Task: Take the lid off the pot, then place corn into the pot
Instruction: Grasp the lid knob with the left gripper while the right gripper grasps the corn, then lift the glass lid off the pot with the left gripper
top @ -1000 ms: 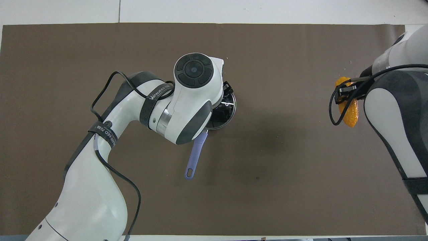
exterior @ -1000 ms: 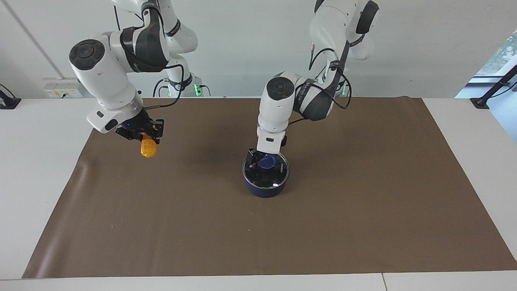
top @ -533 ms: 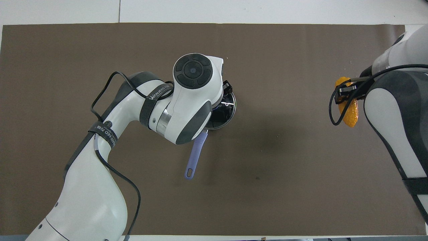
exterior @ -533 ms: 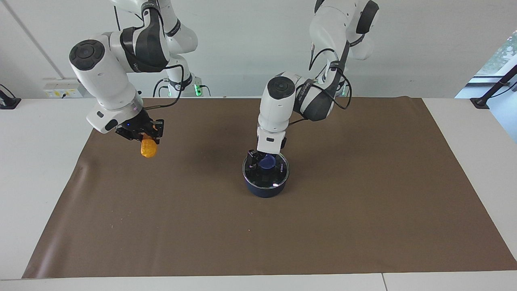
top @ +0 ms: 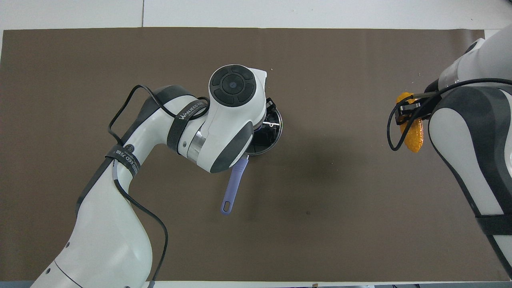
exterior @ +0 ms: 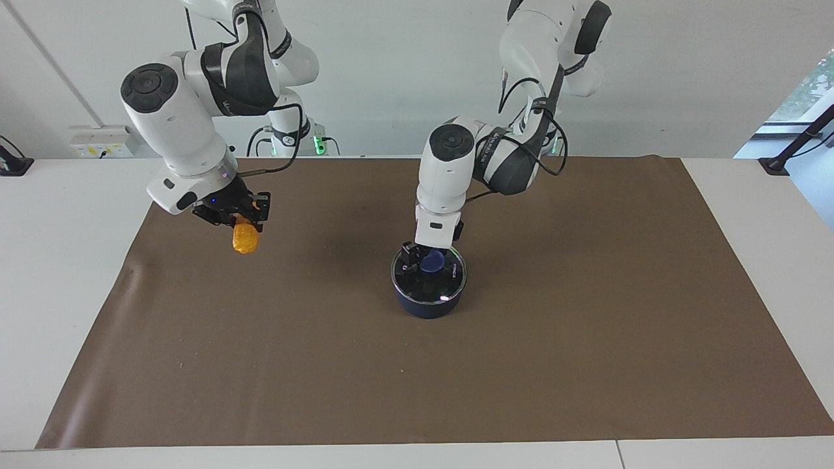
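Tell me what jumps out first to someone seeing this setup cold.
The bright corn stands out first, clamped in the right gripper and hanging over the brown mat toward the right arm's end of the table. Next comes the pot mid-mat with its lid on, the left gripper down at the lid's blue knob.

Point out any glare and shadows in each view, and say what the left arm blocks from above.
Facing view: a small bright glint sits on the lid rim, on the edge farthest from the robots; a soft shadow falls beside the pot. Overhead view: the left arm hides most of the lid and the left gripper; faint dark patches lie on the mat between the pot and the corn.
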`<state>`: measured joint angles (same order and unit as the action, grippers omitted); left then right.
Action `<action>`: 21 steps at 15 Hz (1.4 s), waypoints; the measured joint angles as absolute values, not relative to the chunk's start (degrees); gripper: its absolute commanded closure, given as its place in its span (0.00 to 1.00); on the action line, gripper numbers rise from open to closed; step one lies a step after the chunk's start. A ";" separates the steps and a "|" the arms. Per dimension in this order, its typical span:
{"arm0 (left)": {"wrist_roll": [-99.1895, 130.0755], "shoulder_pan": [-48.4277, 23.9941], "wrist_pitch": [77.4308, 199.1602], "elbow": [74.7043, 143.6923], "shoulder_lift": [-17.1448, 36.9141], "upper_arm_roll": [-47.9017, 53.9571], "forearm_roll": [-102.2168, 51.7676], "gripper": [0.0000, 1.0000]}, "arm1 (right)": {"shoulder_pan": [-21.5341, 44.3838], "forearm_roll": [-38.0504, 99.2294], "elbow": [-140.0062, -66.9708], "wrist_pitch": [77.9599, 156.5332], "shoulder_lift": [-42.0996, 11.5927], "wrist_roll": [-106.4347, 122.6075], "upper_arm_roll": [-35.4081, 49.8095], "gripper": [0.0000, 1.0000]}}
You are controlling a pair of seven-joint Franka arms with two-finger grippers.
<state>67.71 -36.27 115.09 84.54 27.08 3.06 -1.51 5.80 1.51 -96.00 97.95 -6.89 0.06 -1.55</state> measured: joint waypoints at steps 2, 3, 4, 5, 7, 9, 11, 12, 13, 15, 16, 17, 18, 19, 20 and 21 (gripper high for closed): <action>67.72 -36.28 115.10 84.51 27.06 3.06 -1.47 0.41 | 5.80 1.51 -96.00 97.95 -6.89 0.06 -1.55 1.00; 67.72 -36.28 115.11 84.51 27.05 3.06 -1.47 0.41 | 5.80 1.51 -96.00 97.95 -6.89 0.06 -1.55 1.00; 67.72 -36.28 115.11 84.51 27.05 3.06 -1.46 0.42 | 5.80 1.51 -96.00 97.95 -6.89 0.06 -1.55 1.00; 67.72 -36.28 115.11 84.51 27.05 3.06 -1.46 0.44 | 5.80 1.51 -96.00 97.95 -6.89 0.06 -1.55 1.00; 67.72 -36.28 115.10 84.51 27.04 3.04 -1.46 0.50 | 5.80 1.51 -96.00 97.95 -6.89 0.06 -1.55 1.00; 67.72 -36.28 115.01 84.49 26.70 2.93 -1.46 0.56 | 5.80 1.51 -96.00 97.95 -6.89 0.06 -1.55 1.00; 67.72 -36.27 114.09 84.41 25.36 2.77 -1.46 0.60 | 5.80 1.51 -96.00 97.97 -6.89 0.06 -1.55 1.00; 67.72 -36.27 113.27 84.25 24.52 2.72 -1.46 0.61 | 5.80 1.51 -96.00 97.98 -6.89 0.06 -1.55 1.00; 67.72 -36.26 111.91 83.89 23.64 2.65 -1.46 0.62 | 5.81 1.51 -96.00 98.09 -6.89 0.06 -1.55 1.00; 67.56 -36.02 108.53 82.68 21.89 2.30 -1.46 0.64 | 6.31 1.67 -96.07 99.66 -6.90 -0.27 -1.51 1.00; 66.69 -35.39 106.82 82.23 20.90 2.23 -1.46 0.64 | 7.26 2.02 -96.14 100.66 -6.98 -1.82 -1.45 1.00; 64.64 -34.37 105.15 81.96 19.91 2.18 -1.46 0.64 | 8.66 2.70 -96.22 101.91 -7.21 -4.26 -1.39 1.00; 61.41 -32.96 103.45 81.86 18.84 2.08 -1.48 0.64 | 10.45 3.53 -96.31 103.58 -7.69 -7.12 -1.31 1.00; 57.42 -31.18 101.73 81.83 17.73 1.92 -1.54 0.65 | 12.34 3.88 -96.34 105.19 -8.39 -9.64 -1.23 1.00; 52.59 -28.93 99.80 81.83 16.64 1.79 -1.61 0.65 | 14.11 3.97 -96.34 106.81 -9.27 -11.74 -1.16 1.00; 47.43 -26.33 98.04 81.84 15.77 1.70 -1.67 0.66 | 15.65 4.10 -96.32 108.53 -10.21 -13.54 -1.11 1.00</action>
